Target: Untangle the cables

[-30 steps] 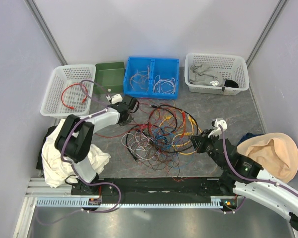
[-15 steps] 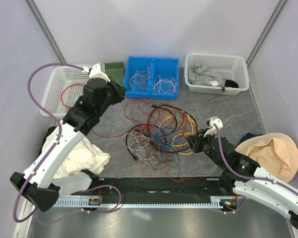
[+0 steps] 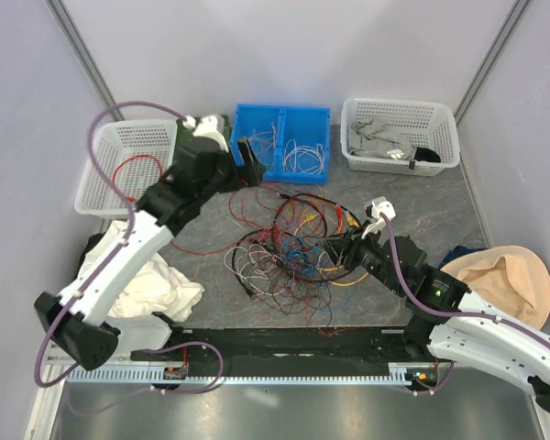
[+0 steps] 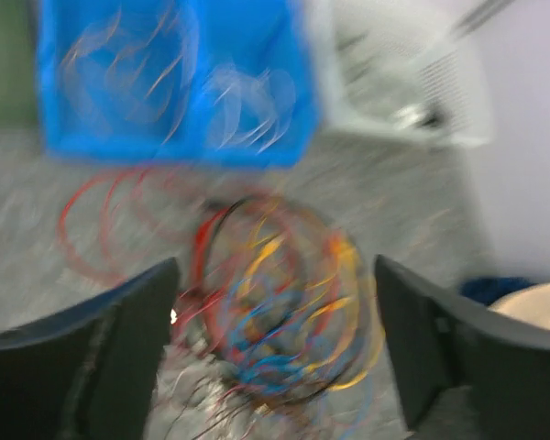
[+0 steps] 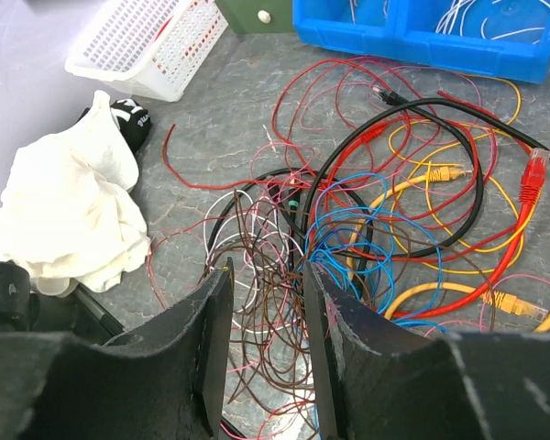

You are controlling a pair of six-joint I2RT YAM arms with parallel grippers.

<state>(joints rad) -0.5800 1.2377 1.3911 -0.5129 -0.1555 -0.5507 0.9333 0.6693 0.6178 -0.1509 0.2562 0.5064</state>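
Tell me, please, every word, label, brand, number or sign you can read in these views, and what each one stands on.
No text reads clearly in any view.
White print on the black cloth beside the white cloth: partly hidden, not legible.
The white tag on the dark item in the right basket: too small to read.
Left wrist view: blurred, nothing legible.

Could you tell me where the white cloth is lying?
In the top view, the white cloth lies near-left, left of the cables and nearer than the left basket.
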